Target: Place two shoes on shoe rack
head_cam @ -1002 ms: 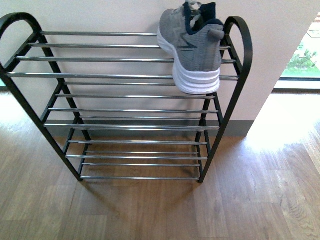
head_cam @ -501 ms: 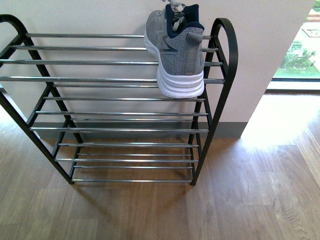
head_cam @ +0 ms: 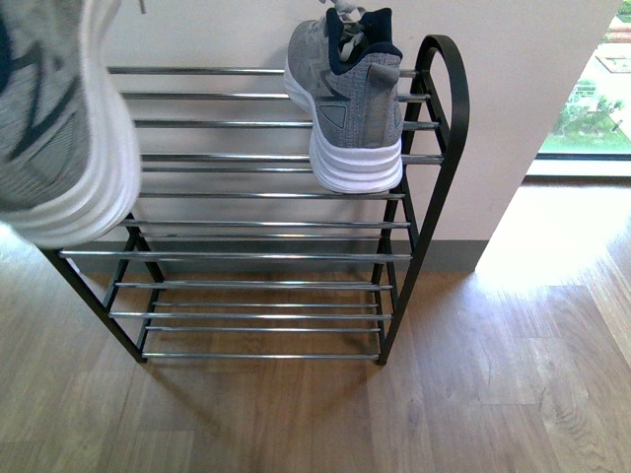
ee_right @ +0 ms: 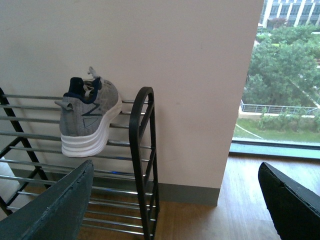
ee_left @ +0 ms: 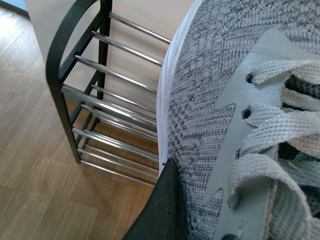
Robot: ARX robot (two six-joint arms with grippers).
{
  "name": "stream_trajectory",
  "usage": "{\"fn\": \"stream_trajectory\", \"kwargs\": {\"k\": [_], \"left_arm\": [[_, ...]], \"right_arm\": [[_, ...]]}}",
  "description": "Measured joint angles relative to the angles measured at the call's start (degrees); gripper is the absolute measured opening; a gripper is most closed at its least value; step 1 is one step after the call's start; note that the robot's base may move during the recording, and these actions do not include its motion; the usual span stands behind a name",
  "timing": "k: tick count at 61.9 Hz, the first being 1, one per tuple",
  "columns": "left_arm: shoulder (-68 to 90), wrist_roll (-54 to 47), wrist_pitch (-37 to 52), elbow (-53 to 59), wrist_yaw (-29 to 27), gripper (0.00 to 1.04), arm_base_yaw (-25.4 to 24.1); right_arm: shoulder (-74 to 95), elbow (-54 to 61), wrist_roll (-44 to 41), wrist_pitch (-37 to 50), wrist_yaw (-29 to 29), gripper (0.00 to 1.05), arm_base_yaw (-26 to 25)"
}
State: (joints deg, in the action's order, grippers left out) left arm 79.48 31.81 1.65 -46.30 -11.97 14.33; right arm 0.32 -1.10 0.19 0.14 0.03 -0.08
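One grey sneaker (head_cam: 350, 108) rests on the shoe rack's (head_cam: 442, 168) top rods at the right end, heel overhanging the front; the right wrist view shows this resting sneaker (ee_right: 90, 120) too. A second grey sneaker (head_cam: 59, 128) hangs close to the camera at the left, white sole outward, covering the rack's left end. My left gripper (ee_left: 192, 202) is shut on this held sneaker (ee_left: 225, 115), one black finger (ee_left: 162, 210) pressed against its knit side; the other finger is hidden. My right gripper (ee_right: 175, 200) stands open to the right of the rack's side frame (ee_right: 142, 150), holding nothing.
The rack stands against a cream wall (head_cam: 532, 89) with a grey baseboard (head_cam: 449, 256). A floor-level window (ee_right: 285, 75) lies to the right. Wooden floor (head_cam: 414, 404) spreads in front of the rack. The lower shelves (head_cam: 256, 286) carry nothing.
The held sneaker has come into the front view from the left and now hides the rack's left end. The sneaker on the top shelf has stayed put.
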Motion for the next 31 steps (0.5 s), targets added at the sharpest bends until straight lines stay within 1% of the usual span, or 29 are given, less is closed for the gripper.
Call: {"fn": "stream_trajectory", "kwargs": {"k": [5,8,15,24,31], "left_arm": [[6.8,2.5,-1.6,-5.8,0.0,0.03,0.5],[11.2,4.0,-2.4,-9.4,1.0,0.03,0.9],[18.7,5.5,-4.8,-16.5,1.5,0.03,2.3],[25.3,6.7,-8.6,-23.5,0.8,0.03,3.5],[28.8,7.1,-10.0,-26.8,-0.1,0.03,3.8]], "right_arm": [[0.0,0.0,0.0,0.0,0.0,0.95,0.0],[0.0,0.0,0.0,0.0,0.0,0.95,0.0],[0.0,0.0,0.0,0.0,0.0,0.95,0.0],[0.0,0.0,0.0,0.0,0.0,0.95,0.0],[0.0,0.0,0.0,0.0,0.0,0.95,0.0]]}}
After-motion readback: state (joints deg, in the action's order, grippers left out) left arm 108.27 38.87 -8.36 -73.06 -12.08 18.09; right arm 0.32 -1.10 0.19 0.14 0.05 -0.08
